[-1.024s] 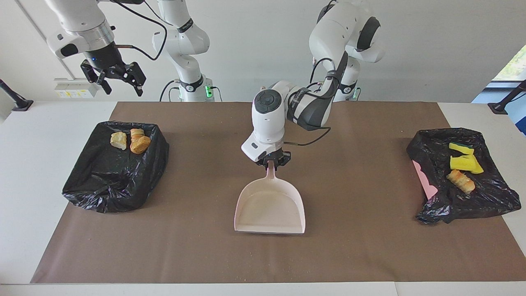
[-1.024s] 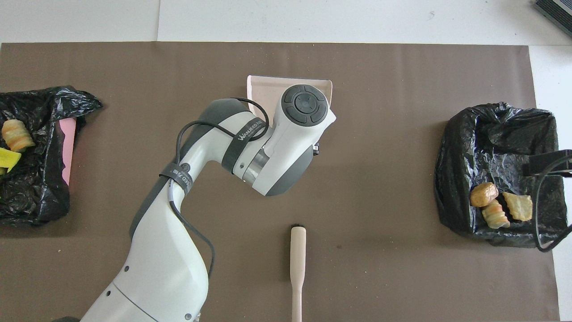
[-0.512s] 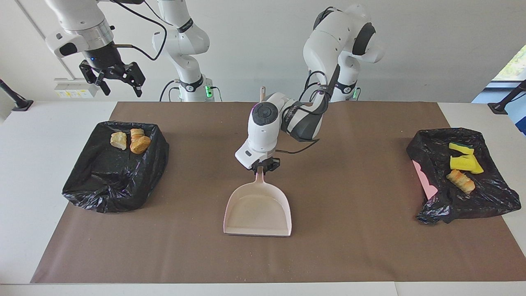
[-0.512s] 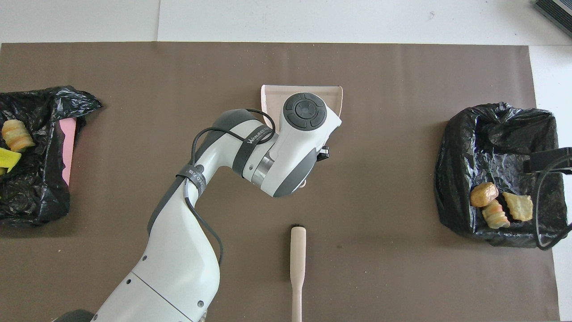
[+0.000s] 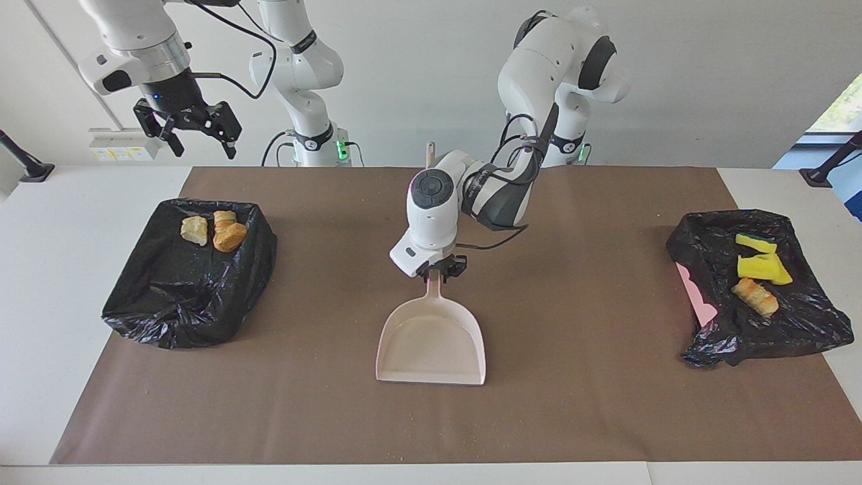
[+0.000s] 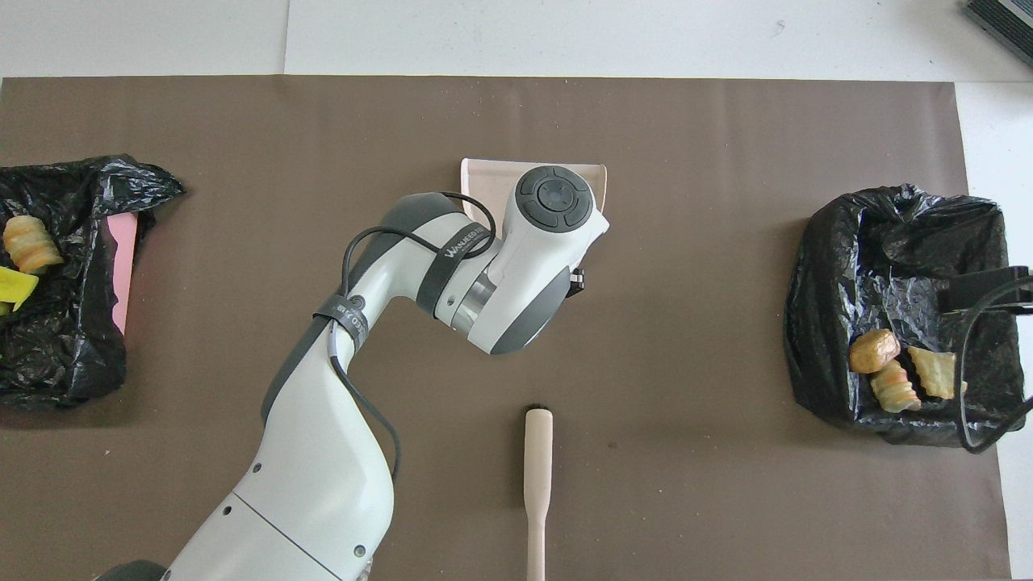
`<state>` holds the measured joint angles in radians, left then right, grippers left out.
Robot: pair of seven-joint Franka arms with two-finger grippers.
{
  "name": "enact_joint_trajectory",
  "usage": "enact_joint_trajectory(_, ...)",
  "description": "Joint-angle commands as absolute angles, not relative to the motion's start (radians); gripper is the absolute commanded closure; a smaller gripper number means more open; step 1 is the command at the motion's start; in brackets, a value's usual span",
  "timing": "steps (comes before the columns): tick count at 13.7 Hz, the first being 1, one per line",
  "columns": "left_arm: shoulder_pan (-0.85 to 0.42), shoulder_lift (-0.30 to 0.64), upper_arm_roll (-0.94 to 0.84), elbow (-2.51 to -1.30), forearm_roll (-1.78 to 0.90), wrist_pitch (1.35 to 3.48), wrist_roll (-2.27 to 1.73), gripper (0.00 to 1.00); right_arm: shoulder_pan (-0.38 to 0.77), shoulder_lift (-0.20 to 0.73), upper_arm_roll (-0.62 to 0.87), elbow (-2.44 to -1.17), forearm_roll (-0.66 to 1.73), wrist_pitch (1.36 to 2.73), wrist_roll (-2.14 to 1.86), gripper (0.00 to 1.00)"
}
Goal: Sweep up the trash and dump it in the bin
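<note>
Fingers (image 5: 460, 263) of left gripper (image 5: 441, 268) set either side of dustpan handle (image 5: 436, 288); clamped or loosened, cannot tell. Dustpan (image 5: 431, 343) flat on mat, empty. Could drag or tip the pan if lifted off with the handle caught. Right gripper (image 5: 187, 124) spread open, waiting, raised near the bin (image 5: 155, 316) at its end. Trash in both bins: tan lumps (image 5: 214, 231) there, sponges and roll (image 5: 757, 273) in other bin (image 5: 761, 337).
</note>
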<state>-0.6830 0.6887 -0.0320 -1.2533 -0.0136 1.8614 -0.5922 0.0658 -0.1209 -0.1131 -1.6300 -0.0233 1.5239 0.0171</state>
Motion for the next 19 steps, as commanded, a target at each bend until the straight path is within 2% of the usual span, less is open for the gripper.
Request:
enact_joint_trajectory(1, -0.683, 0.605, -0.012, -1.290, -0.002, 1.839, -0.569, 0.00, 0.066, -0.135, -0.110, -1.647, -0.026, 1.537, -0.009, 0.00)
enact_joint_trajectory(3, -0.645, 0.505, -0.005, -1.357, -0.002, 1.833, -0.481, 0.00, 0.064, -0.133, -0.110, -1.647, -0.026, 1.537, -0.008, 0.00)
enact_joint_trajectory(7, -0.565, 0.248, 0.017, -1.576, -0.002, 1.821, -0.414, 0.00, 0.064, -0.135, -0.110, -1.647, -0.026, 1.537, -0.015, 0.00)
enact_joint_trajectory(10, -0.456, 0.073, 0.018, -1.661, -0.002, 1.757, -0.226, 0.00, 0.064, -0.135, -0.110, -1.649, -0.026, 1.539, -0.018, 0.00)
enact_joint_trajectory(12, -0.382, 0.011, 0.018, -1.654, -0.002, 1.663, -0.203, 0.00, 0.064, -0.137, -0.110, -1.649, -0.026, 1.539, -0.020, 0.00)
enact_joint_trajectory(15, -0.258, -0.053, 0.020, -1.623, -0.002, 1.646, -0.051, 0.00, 0.064, -0.137, -0.110, -1.651, -0.026, 1.539, -0.020, 0.00)
enact_joint_trajectory(19, -0.155, -0.046, 0.021, -1.471, 0.000, 1.472, 0.087, 0.00, 0.064, -0.138, -0.109, -1.654, -0.021, 1.546, -0.021, 0.00)
